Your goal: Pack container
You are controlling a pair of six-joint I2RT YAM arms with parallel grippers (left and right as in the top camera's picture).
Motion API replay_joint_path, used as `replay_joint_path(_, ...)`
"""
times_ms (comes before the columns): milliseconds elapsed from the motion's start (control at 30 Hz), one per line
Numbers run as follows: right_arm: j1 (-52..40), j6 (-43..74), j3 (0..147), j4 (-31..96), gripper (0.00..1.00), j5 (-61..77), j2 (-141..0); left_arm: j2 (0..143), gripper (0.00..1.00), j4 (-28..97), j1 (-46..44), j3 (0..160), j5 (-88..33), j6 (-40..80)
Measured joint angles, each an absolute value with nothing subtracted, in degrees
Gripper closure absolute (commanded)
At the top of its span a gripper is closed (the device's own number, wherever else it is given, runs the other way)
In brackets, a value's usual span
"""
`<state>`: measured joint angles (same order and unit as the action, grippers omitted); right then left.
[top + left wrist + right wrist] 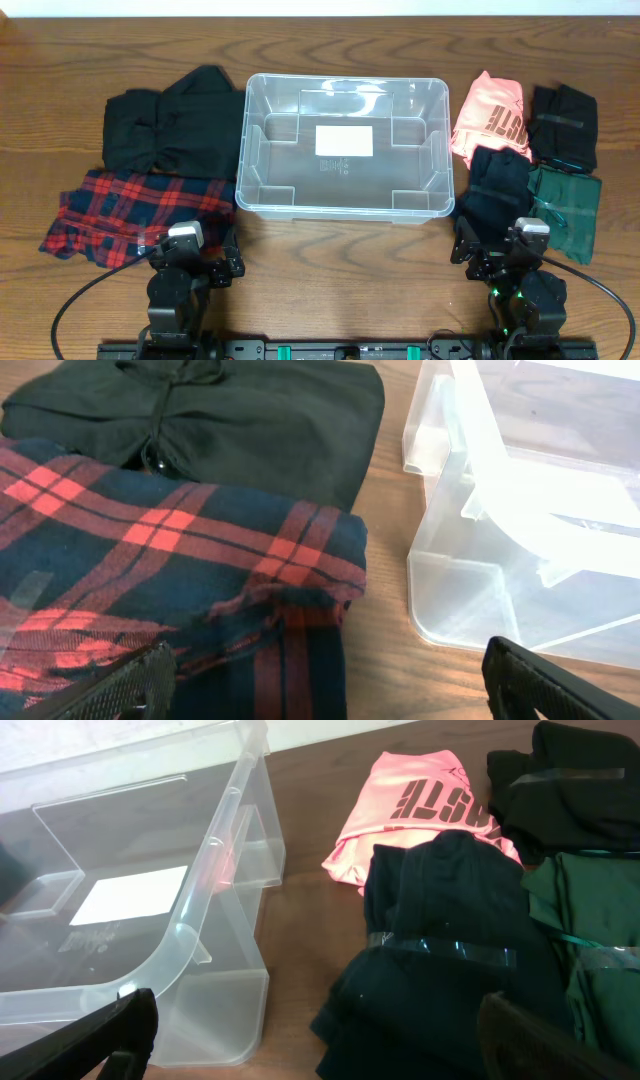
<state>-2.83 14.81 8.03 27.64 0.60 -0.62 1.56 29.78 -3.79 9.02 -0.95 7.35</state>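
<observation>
**Task item.** The large clear rectangular plastic tub (300, 178) stands upright at the centre of the brown wooden worktop (340, 285). It is open-topped and empty, with only a white rectangular label (344, 140) showing on its base. Packing is judged not yet begun.

**Stock.**
- Left of the tub: a folded black garment (170, 125) lies on the far side. A folded red-and-navy plaid garment (140, 215) lies nearer the arms, its edge just beside the tub's near left corner.
- Right of the tub: a pink garment with black lettering (490, 118), a taped black bundle (497, 190), a second black bundle (562, 120) and a dark green taped bundle (565, 205).

**Arms.** The left arm's fingers (120, 685) are spread wide and hold nothing, near the plaid garment. The right arm's fingers (100, 1035) are likewise wide and empty, near the taped black bundle.

**Recommendation.**
- Each arm takes its nearest item.
- Pinch through a thick folded edge so the layers lift together.
- Raise the item well clear of the rim before crossing.
- Lay items flat at opposite ends so the arms do not meet.

**Risk.** Loose cloth may unfold and drape over the rim.
</observation>
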Motion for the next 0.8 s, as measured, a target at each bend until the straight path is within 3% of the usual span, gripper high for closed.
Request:
replay_joint_path(367, -2.9, 15.4, 8.0, 24.9, 0.01, 0.7, -0.6, 2.2, 0.02, 29.6, -3.8, 9.0, -1.1, 7.5)
replay_joint_path(633, -2.9, 23.5, 8.3, 18.1, 0.01, 11.0, -0.7, 2.2, 0.02, 29.4, -3.8, 9.0, -1.1, 7.5)
replay_joint_path(800, -2.9, 22.7, 18.4, 25.6, 0.01, 12.3, -7.7, 2.2, 0.02, 29.6, -3.8, 9.0, -1.2, 7.5)
